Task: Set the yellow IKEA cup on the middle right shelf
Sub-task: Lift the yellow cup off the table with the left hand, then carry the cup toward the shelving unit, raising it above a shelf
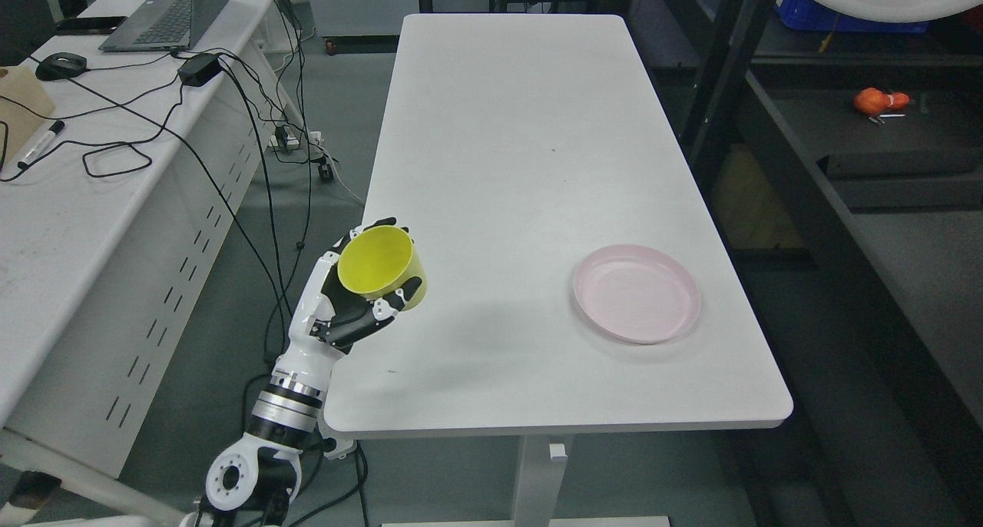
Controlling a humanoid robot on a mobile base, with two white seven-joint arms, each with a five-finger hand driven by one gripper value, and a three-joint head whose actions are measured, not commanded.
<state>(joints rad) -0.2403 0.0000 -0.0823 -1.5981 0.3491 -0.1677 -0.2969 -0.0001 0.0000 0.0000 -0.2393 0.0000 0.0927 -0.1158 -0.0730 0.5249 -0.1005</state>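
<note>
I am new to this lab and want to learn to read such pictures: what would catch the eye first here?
First the yellow cup, held tilted in the left hand at the left edge of the white table, its open mouth facing the camera. Next the pink plate, lying alone on the table's right side. Further off, a small orange object glows on the dark shelving at the upper right.

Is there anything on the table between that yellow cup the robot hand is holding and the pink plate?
No. In the head view, only bare white tabletop lies between the yellow cup and the pink plate.
</note>
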